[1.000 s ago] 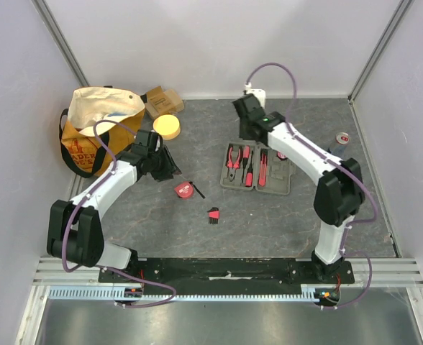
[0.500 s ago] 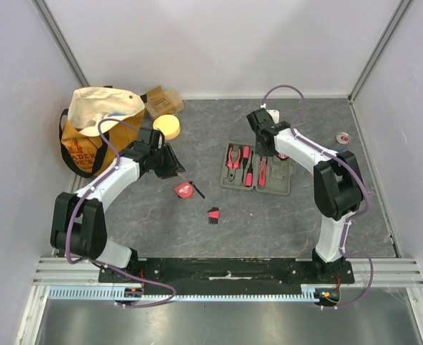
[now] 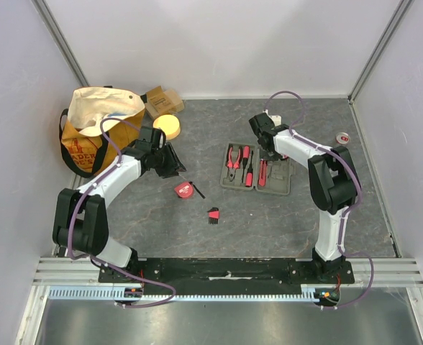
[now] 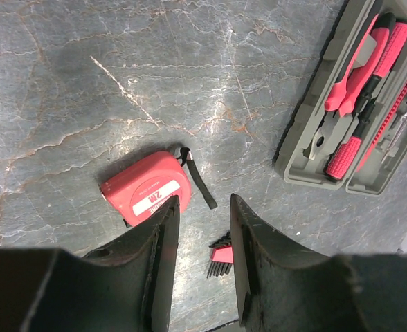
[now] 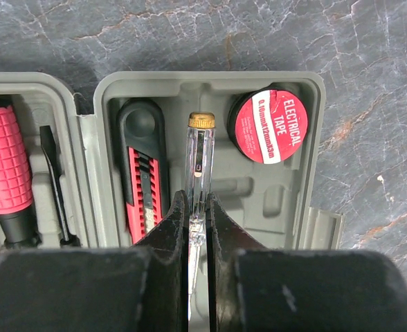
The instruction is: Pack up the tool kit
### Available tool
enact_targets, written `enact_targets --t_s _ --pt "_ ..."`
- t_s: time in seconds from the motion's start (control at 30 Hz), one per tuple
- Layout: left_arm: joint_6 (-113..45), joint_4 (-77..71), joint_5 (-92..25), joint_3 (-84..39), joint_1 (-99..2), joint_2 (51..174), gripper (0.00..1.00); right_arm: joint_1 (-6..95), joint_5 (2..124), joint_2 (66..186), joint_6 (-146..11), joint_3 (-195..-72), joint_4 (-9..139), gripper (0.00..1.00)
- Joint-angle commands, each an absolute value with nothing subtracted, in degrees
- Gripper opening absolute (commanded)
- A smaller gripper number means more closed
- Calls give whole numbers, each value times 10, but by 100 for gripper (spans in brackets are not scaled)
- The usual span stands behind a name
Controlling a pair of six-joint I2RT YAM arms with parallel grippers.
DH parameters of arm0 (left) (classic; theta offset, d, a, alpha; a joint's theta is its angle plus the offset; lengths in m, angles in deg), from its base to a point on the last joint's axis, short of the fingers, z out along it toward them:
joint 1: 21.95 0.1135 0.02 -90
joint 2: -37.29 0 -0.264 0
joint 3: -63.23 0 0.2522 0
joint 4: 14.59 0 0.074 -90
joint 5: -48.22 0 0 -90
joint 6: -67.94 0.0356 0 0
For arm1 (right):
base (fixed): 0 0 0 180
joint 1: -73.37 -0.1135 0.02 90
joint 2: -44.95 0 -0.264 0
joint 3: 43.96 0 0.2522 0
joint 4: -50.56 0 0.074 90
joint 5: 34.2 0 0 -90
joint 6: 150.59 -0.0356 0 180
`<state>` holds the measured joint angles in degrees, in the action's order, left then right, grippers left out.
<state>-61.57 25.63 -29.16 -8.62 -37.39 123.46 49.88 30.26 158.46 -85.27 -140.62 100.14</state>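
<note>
From above, we see the open tool case (image 3: pixel 257 179) lying right of centre on the grey marbled table (image 3: pixel 269 223), with red-handled pliers (image 3: pixel 234 156) and other red-and-black tools in its slots. The right gripper (image 3: pixel 269 154) is down over the right half of the case, its arm bent back toward the near edge. We find the left gripper (image 3: pixel 175 170) just up and left of a red tape measure (image 3: pixel 183 190), apart from it. A small red-and-black hex key set (image 3: pixel 214 214) lies nearer to us, between the arms. At far left stand an orange-and-cream tote bag (image 3: pixel 89 136), a cardboard box (image 3: pixel 162 100) and a yellow disc (image 3: pixel 167 126); a small roll (image 3: pixel 343 136) sits far right.
</note>
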Motion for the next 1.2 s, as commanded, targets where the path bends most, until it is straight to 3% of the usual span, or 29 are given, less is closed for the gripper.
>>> enact_targets --t_s 0.0,0.43,0.67,0.8,1.07,1.17 --pt "-598 246 -281 -109 -370 1240 41 503 279 1596 -829 -1405 982 11" --pt "-592 247 -275 -113 -371 1247 40 504 263 1609 -825 -1378 948 16" --pt "-592 248 -275 -114 -371 1247 40 504 264 1585 -833 -1373 948 35" --pt "-592 247 -274 -113 -372 1249 39 504 267 1564 -831 -1369 941 40" --pt "-593 248 -272 -109 -371 1248 39 504 287 1553 -836 -1364 936 28" --pt "-592 247 -271 -107 -372 1245 39 505 293 1548 -841 -1360 935 28"
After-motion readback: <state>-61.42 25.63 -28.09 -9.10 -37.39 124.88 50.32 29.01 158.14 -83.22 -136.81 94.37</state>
